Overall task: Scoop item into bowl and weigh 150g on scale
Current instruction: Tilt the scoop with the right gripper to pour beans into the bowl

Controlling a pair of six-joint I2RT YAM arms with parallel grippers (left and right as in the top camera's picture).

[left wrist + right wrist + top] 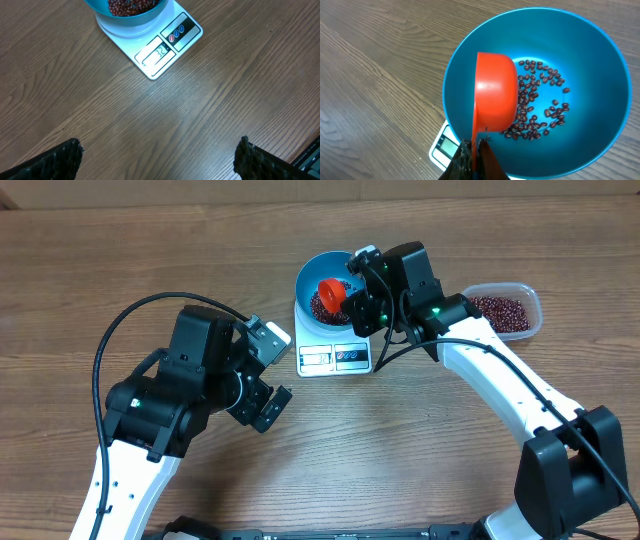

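Observation:
The blue bowl stands on the white scale. Dark red-brown beans lie in a thin layer on the bowl's floor. My right gripper is shut on the handle of an orange-red scoop, whose cup is tipped over inside the bowl. Overhead, that gripper hangs at the bowl's right rim with the scoop over the beans. My left gripper stands open and holds nothing, left of and nearer than the scale. In the left wrist view its fingers frame bare wood, with the scale and bowl beyond.
A clear plastic tub holding more beans sits right of the scale, behind my right arm. The scale's display is lit. A black cable loops over the table by my left arm.

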